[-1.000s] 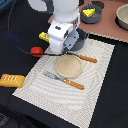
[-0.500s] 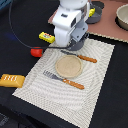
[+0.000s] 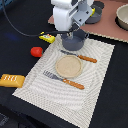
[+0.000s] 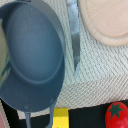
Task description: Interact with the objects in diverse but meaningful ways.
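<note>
The blue-grey two-handled pot (image 3: 75, 42) stands at the far edge of the striped placemat (image 3: 95, 95); it fills much of the wrist view (image 4: 30, 55) and looks empty. My gripper (image 3: 76, 31) hangs just above it, and its fingers show in the exterior view. Off the mat's corner lies the yellow red-marked packet (image 3: 47, 37) (image 4: 61, 119). A red tomato (image 3: 36, 51) (image 4: 117, 115) sits on the dark table at the exterior view's left. Further toward the front left lies the orange-brown bread loaf (image 3: 11, 80). Behind the arm a bit of yellow cheese wedge (image 3: 93, 9) shows.
On the mat lie a tan round plate (image 3: 68, 66) (image 4: 107, 20), a knife (image 3: 80, 56) (image 4: 74, 40) and a fork (image 3: 62, 80), both orange-handled. A pink mat (image 3: 107, 27) at the back right carries a dark pot (image 3: 95, 16) and a beige bowl (image 3: 122, 17). A black cable (image 3: 20, 27) crosses the table.
The arm has risen and drawn back toward the far side and the exterior view's right, uncovering the blue-grey pot. The other objects have stayed in place.
</note>
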You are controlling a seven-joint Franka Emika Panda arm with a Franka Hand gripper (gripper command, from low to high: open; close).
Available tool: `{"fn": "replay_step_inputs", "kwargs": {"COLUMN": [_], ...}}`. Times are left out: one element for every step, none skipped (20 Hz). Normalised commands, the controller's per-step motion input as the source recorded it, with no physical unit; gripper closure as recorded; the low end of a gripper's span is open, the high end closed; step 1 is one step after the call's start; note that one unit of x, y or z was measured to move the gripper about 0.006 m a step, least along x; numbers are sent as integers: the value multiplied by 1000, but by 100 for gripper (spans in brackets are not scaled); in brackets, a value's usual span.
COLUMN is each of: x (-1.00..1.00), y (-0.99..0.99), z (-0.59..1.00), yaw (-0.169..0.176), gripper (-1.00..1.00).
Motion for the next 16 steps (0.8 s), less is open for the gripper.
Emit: {"fn": "replay_step_inputs", "kwargs": {"x": [140, 43, 0, 0, 0, 0, 0, 0, 0, 0, 0, 0, 0, 0, 0, 0], "y": [0, 0, 0, 0, 0, 0, 0, 0, 0, 0, 0, 0, 0, 0, 0, 0], "z": [0, 0, 0, 0, 0, 0, 0, 0, 0, 0, 0, 0, 0, 0, 0, 0], "yaw": [0, 0, 0, 0, 0, 0, 0, 0, 0, 0, 0, 0, 0, 0, 0, 0], "gripper": [-100, -100, -100, -100, -100, -100, -100, -100, -100, -100, -100, -100, -100, -100, -100, -100]}}
